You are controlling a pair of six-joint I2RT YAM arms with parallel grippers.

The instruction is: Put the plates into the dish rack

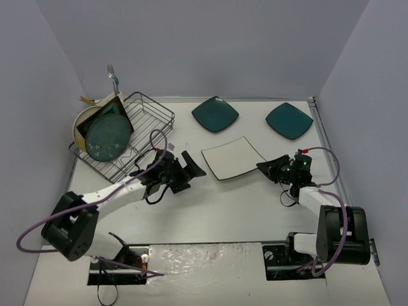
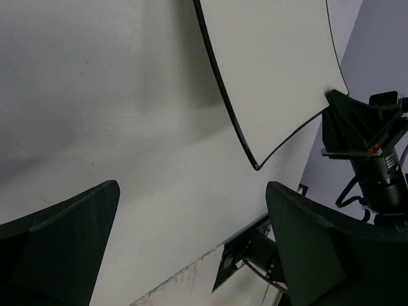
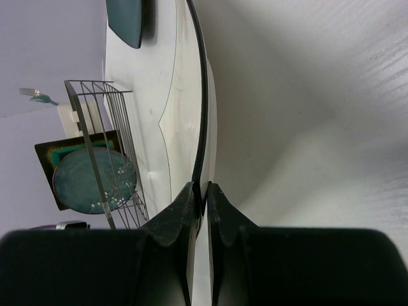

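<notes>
Right gripper: clamped on rim of white square plate, centre frame.
Left gripper: spread wide, empty.

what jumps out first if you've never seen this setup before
The white square plate at mid-table draws the eye first: the right gripper is shut on its right corner, while the left gripper sits open just short of its left corner. Next comes the dish rack at far left, holding three plates on edge. Behind, one dark teal plate and a second teal plate lie flat near the back wall.
</notes>
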